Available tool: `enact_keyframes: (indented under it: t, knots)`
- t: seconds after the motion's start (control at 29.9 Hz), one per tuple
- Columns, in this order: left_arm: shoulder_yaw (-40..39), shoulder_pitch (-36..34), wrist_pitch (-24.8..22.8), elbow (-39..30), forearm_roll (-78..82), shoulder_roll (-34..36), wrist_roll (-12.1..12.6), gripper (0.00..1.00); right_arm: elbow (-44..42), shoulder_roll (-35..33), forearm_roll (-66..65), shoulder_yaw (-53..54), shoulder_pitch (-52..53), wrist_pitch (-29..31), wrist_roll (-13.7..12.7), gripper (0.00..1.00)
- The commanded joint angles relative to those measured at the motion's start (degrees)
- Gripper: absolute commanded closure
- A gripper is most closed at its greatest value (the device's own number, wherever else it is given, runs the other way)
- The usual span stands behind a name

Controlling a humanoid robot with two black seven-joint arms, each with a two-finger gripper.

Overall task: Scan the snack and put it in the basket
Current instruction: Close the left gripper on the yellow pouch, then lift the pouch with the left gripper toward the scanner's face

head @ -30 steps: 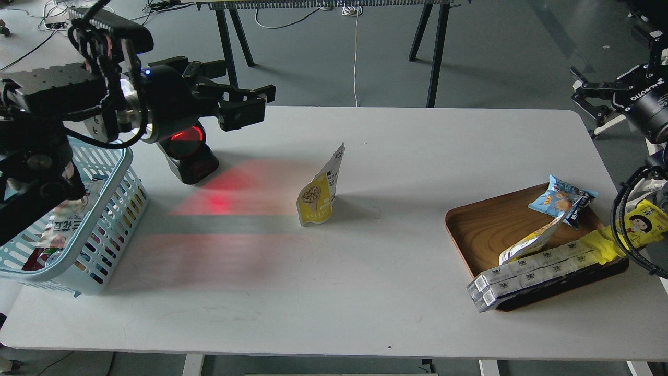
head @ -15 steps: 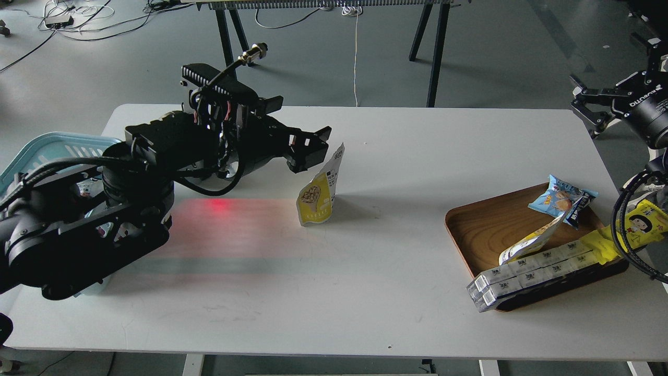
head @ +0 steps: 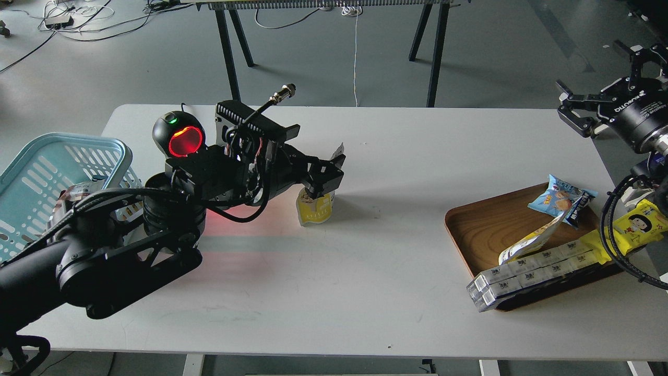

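The snack (head: 314, 208), a small yellow pouch with a white top, stands upright on the white table (head: 365, 271) near its middle. My left gripper (head: 330, 171) is at the pouch's upper half with its jaws open on either side of it, hiding the pouch's middle. The light blue basket (head: 68, 140) sits at the table's left edge, partly hidden behind my left arm, with packets inside. My right gripper (head: 592, 73) is open and empty, held high off the table's far right corner.
A black scanner (head: 182, 140) with a glowing red window stands just behind my left arm and throws red light on the table. A brown wooden tray (head: 485, 224) at the right holds a blue packet (head: 561, 201), a long yellow pack (head: 634, 225), a white-and-yellow pouch (head: 529, 243) and a long white box pack (head: 522, 274).
My left arm has swung from over the basket to the right and down, bringing its open gripper onto the pouch. The scanner is partly uncovered again. My right gripper shifted slightly left.
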Motion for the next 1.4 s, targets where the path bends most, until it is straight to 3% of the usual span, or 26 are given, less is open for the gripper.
enact_keyframes:
  t: [0.0, 0.3, 0.43, 0.57, 0.67, 0.84, 0.97, 1.04, 1.1, 1.37]
  knots:
    - [-0.09, 0.67, 0.0, 1.38, 0.96, -1.61, -0.14, 0.0, 0.0, 0.0, -0.04, 0.01, -0.6, 0.0, 0.05, 0.01]
    - [-0.09, 3.22, 0.0, 4.81, 4.82, -4.33, -1.01, 0.02, 0.0, 0.09, -0.3, 0.01, -1.39, 0.0, 0.05, 0.01]
    - [-0.17, 4.36, 0.0, 5.86, 7.98, -5.03, -2.68, 0.04, -0.09, 0.09, -0.3, 0.01, -1.65, 0.0, 0.14, 0.01]
    - [-0.26, 4.89, 0.0, 6.48, 8.89, -5.21, -5.23, 0.12, -0.09, 0.09, -0.3, 0.01, -1.83, 0.0, 0.23, 0.01]
    - [-0.35, 5.41, 0.0, 6.57, 8.89, -5.21, -6.46, 0.4, -0.09, 0.0, -0.3, 0.01, -2.0, 0.0, 0.23, 0.01]
    - [-0.44, 5.59, 0.0, 6.57, 8.89, -5.21, -8.48, 0.6, -0.09, 0.09, -0.3, 0.01, -2.36, 0.0, 0.23, 0.01]
    - [-0.44, 5.59, 0.0, 6.57, 8.89, -5.04, -8.66, 0.68, 0.0, 0.09, -0.3, 0.01, -2.36, 0.0, 0.23, 0.01]
    - [-0.44, 5.68, 0.0, 6.57, 8.89, -5.04, -8.66, 0.85, 0.0, 0.62, -0.3, 0.01, -2.36, 0.0, 0.23, 0.01]
    - [-0.44, 5.68, 0.0, 6.57, 8.89, -5.04, -8.66, 0.95, 0.0, 0.79, -0.3, 0.01, -2.36, 0.0, 0.23, 0.01]
    - [-0.7, 5.42, 0.0, 6.22, 8.89, -4.51, -8.57, 0.99, 0.09, 0.88, -0.3, 0.1, -2.36, 0.0, 0.23, 0.01]
